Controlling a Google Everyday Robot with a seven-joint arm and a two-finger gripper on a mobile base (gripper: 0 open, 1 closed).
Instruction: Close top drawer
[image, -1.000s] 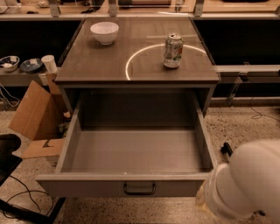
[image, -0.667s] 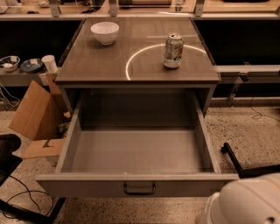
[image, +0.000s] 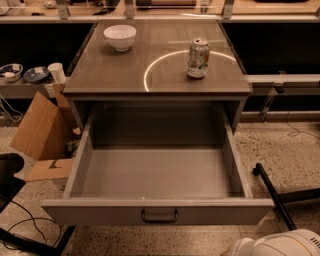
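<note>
The top drawer (image: 100, 212) of the grey cabinet stands pulled far out toward me, and its inside is empty. Its flat front panel faces me with a small dark bail handle (image: 159, 216) at the centre. The gripper is out of view. Only a white rounded part of my arm (image: 280, 245) shows, at the bottom right corner, below and to the right of the drawer front and not touching it.
A white bowl (image: 120, 36) and a drinks can (image: 198, 58) stand on the cabinet top (image: 100, 75). An open cardboard box (image: 42, 127) sits on the floor at the left. A black bar (image: 272, 195) lies on the floor at the right. Cables lie at the bottom left.
The white arm part has dropped toward the bottom right edge and now covers much less of the view. The drawer has not moved.
</note>
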